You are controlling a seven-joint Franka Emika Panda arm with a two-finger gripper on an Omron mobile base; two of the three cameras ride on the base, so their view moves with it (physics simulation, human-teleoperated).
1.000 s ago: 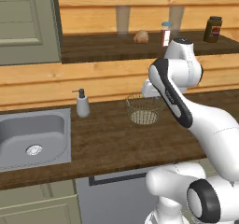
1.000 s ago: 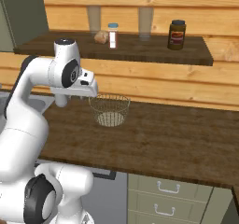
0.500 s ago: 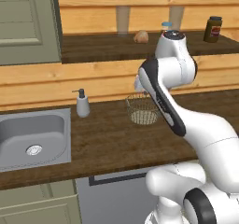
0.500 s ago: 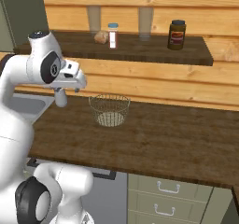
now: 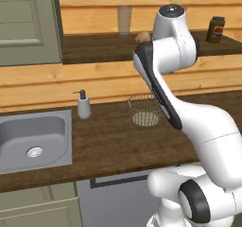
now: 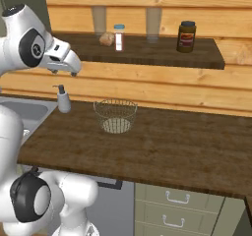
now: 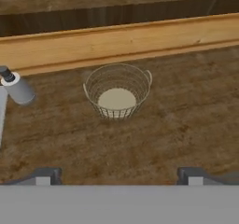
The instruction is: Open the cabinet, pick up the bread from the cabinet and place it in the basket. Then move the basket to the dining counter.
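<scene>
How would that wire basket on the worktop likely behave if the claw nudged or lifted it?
The basket is thin open mesh and holds nothing, so probably light and apt to slide when nudged. Its base looks narrower than its round rim, so a push high up might tip it. The thin wires may flex under a pinch.

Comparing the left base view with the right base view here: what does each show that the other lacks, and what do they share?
Left base view alone: most of the steel sink with its drain, and the grey-green cabinet door closed at upper left.

Right base view alone: the white red-labelled shaker beside the bread, the drawers with metal handles under the worktop, and the gripper, empty.

Both: the empty wire basket on the worktop, the bread on the cabinet shelf, the dark jar, the soap dispenser.
</scene>
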